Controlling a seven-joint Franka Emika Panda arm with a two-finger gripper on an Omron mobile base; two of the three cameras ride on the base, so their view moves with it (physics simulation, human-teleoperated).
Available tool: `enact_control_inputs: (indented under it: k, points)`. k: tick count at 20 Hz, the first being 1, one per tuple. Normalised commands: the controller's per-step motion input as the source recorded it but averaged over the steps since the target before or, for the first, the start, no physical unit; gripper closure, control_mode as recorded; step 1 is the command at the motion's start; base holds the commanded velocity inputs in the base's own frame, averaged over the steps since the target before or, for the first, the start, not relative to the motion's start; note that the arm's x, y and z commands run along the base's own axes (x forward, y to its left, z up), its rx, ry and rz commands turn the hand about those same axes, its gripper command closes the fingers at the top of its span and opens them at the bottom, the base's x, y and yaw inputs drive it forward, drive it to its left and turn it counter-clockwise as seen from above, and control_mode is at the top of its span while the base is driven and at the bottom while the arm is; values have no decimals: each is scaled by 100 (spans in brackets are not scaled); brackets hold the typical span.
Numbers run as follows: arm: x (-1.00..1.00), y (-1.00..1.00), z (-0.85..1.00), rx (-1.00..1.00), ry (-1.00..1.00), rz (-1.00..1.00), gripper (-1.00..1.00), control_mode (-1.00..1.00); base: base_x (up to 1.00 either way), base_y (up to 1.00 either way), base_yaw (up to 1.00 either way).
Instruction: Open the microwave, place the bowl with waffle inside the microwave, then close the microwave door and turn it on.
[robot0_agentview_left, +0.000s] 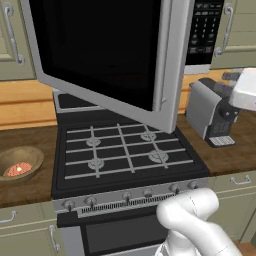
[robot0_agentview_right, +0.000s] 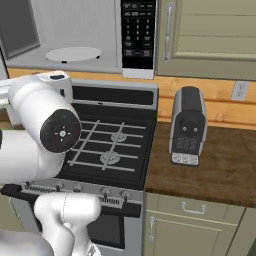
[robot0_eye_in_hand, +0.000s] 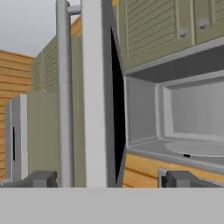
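Observation:
The microwave (robot0_agentview_right: 75, 25) hangs above the stove, showing its grey interior, white turntable (robot0_agentview_right: 73, 54) and black button panel (robot0_agentview_left: 205, 30). The microwave door (robot0_agentview_left: 100, 50) is swung wide open, black glass facing out, with the silver handle (robot0_eye_in_hand: 63, 96) along its free edge. On the left counter sits the brown bowl (robot0_agentview_left: 10, 155) with the reddish waffle (robot0_agentview_left: 19, 169) in it. My gripper (robot0_eye_in_hand: 109, 180) is open, level with the door's free edge. In the hand view the handle and door edge stand between my fingertips (robot0_eye_in_hand: 43, 179), and nothing is gripped.
A gas stove (robot0_agentview_left: 125, 150) with black grates lies under the microwave, its knobs along the front. A silver and black coffee machine (robot0_agentview_right: 187, 125) stands on the wooden counter to the right. Green cabinets flank the microwave. The open door overhangs the stove's back burners.

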Motion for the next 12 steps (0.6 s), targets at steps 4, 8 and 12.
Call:
enact_control_inputs:
  k: [4,8,12]
  points:
    - [24,-3,0,2,5,34,-100,-100,0,0,0]
    - [33,0,0,1,5,33,-100,-100,0,0,0]
    - [54,31,-14,0,6,24,-100,-100,0,0,0]
